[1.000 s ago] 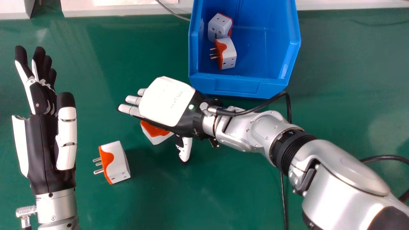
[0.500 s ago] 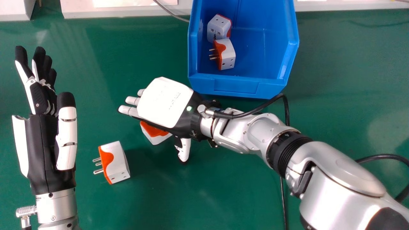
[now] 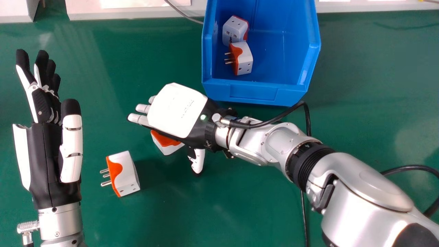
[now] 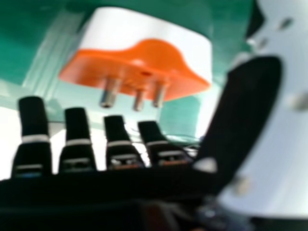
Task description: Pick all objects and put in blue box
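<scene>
In the head view my right hand [image 3: 177,109] is palm down over a white and orange plug adapter [image 3: 167,143], whose far part it hides; the fingers are extended and the thumb stands apart. The right hand view has that adapter [image 4: 144,50] with its metal pins facing the open right hand [image 4: 31,118]. Another adapter [image 3: 124,174] lies on the green table between the hands. Two more, one [image 3: 235,30] behind the other [image 3: 242,58], are inside the blue box [image 3: 253,93]. My left hand [image 3: 46,154] is open at the left.
The right forearm crosses the table [image 3: 240,206] from the lower right, just in front of the box, with a black cable [image 3: 307,118] looped beside it. A thin grey cable [image 3: 183,13] and white panels [image 3: 137,11] run along the back edge.
The right arm has shifted very slightly to the left at the forearm, while its fingertips sit a touch further right. The left hand and the adapters have not moved.
</scene>
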{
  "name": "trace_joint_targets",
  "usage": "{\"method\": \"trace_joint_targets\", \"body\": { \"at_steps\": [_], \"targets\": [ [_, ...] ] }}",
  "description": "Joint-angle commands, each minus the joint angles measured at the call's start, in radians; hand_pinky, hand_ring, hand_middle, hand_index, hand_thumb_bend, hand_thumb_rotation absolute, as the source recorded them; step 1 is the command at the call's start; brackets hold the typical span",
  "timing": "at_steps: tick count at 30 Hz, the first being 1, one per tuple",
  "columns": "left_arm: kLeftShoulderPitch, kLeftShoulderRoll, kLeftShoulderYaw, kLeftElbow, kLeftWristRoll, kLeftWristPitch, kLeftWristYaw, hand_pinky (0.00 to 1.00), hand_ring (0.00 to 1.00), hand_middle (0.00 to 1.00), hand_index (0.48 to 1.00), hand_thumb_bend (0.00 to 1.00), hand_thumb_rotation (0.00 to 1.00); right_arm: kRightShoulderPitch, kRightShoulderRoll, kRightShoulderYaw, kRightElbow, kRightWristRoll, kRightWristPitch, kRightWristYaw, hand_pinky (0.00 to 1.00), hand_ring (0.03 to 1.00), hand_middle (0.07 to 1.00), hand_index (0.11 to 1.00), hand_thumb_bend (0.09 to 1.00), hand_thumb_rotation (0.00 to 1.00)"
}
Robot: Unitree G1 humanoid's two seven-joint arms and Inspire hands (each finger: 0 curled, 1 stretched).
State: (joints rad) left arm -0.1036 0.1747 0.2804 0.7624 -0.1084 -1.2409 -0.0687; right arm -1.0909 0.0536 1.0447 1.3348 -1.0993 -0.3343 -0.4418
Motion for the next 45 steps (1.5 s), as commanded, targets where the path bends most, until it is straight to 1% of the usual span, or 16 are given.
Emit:
{"method": "trace_joint_targets", "body": {
  "at_steps": [1,3,5,9,11,16,20,25,30,35,39,40,41,43,44,45],
  "targets": [
    [-0.01,0.009,-0.001,-0.012,-0.002,-0.021,-0.003,1.0,1.0,1.0,0.972,0.3,0.85,0.03,0.005,0.005,0.017,-0.006,0.004,0.035,0.66,0.799,0.857,0.896,1.0,0.29],
    [-0.009,0.008,0.0,-0.016,-0.001,-0.019,-0.002,1.0,1.0,1.0,0.972,0.3,0.84,0.025,0.007,0.007,0.018,-0.009,0.009,0.053,0.66,0.796,0.855,0.894,1.0,0.28],
    [-0.01,0.006,-0.001,-0.015,0.001,-0.019,-0.001,1.0,1.0,1.0,0.972,0.3,0.84,0.022,0.008,0.009,0.02,-0.012,0.01,0.064,0.66,0.808,0.866,0.896,1.0,0.28],
    [-0.009,0.006,-0.002,-0.018,-0.001,-0.017,-0.002,1.0,1.0,1.0,0.972,0.3,0.84,0.021,0.014,-0.004,0.028,-0.001,0.004,0.103,0.66,0.826,0.884,0.904,1.0,0.28],
    [-0.008,0.007,-0.003,-0.019,-0.003,-0.016,-0.003,1.0,1.0,1.0,0.971,0.29,0.84,0.02,0.02,-0.013,0.033,0.007,0.011,0.132,0.67,0.847,0.904,0.919,1.0,0.29],
    [-0.006,0.004,-0.003,-0.019,0.0,-0.019,-0.003,1.0,1.0,1.0,0.971,0.29,0.84,0.01,0.025,-0.036,0.038,0.033,0.019,0.189,0.7,0.873,0.929,0.936,1.0,0.29],
    [-0.004,0.004,-0.005,-0.018,-0.005,-0.02,-0.006,1.0,1.0,1.0,0.971,0.29,0.84,0.011,0.035,-0.036,0.041,0.03,0.04,0.186,0.73,0.898,0.953,0.952,1.0,0.28],
    [0.001,0.007,-0.005,-0.022,-0.014,-0.021,-0.011,1.0,1.0,1.0,0.969,0.29,0.84,0.02,0.047,-0.016,0.047,0.011,0.059,0.173,0.74,0.907,0.962,0.959,1.0,0.28],
    [0.002,0.002,-0.002,-0.024,-0.009,-0.021,-0.011,1.0,1.0,1.0,0.968,0.29,0.84,0.021,0.052,-0.016,0.053,0.017,0.07,0.19,0.74,0.908,0.964,0.958,1.0,0.29],
    [0.001,0.001,-0.002,-0.024,-0.008,-0.021,-0.012,1.0,1.0,1.0,0.968,0.29,0.84,0.027,0.054,-0.011,0.056,0.013,0.079,0.181,0.74,0.907,0.966,0.959,1.0,0.29],
    [0.001,0.001,-0.001,-0.022,-0.007,-0.022,-0.011,1.0,1.0,1.0,0.967,0.29,0.84,0.037,0.054,-0.005,0.056,0.007,0.083,0.131,0.73,0.897,0.947,0.947,1.0,0.29],
    [0.001,0.001,0.0,-0.022,-0.007,-0.022,-0.011,1.0,1.0,1.0,0.967,0.29,0.84,0.042,0.051,-0.006,0.055,0.009,0.075,0.103,0.7,0.867,0.908,0.919,1.0,0.28],
    [0.001,0.001,0.0,-0.022,-0.008,-0.021,-0.011,1.0,1.0,1.0,0.967,0.29,0.84,0.046,0.047,-0.008,0.054,0.012,0.061,0.076,0.7,0.867,0.908,0.919,1.0,0.28],
    [0.001,0.0,0.001,-0.021,-0.006,-0.021,-0.01,1.0,1.0,1.0,0.967,0.29,0.84,0.053,0.038,-0.009,0.053,0.014,0.035,0.026,0.67,0.843,0.876,0.897,1.0,0.28],
    [0.0,-0.001,0.001,-0.021,-0.005,-0.021,-0.009,1.0,1.0,1.0,0.967,0.29,0.84,0.054,0.035,-0.008,0.053,0.013,0.025,0.006,0.62,0.79,0.824,0.852,0.977,0.24],
    [0.0,-0.001,0.001,-0.023,-0.004,-0.02,-0.008,1.0,1.0,1.0,0.967,0.29,0.84,0.055,0.033,-0.006,0.054,0.011,0.02,-0.011,0.62,0.79,0.824,0.852,0.977,0.24]
  ]
}}
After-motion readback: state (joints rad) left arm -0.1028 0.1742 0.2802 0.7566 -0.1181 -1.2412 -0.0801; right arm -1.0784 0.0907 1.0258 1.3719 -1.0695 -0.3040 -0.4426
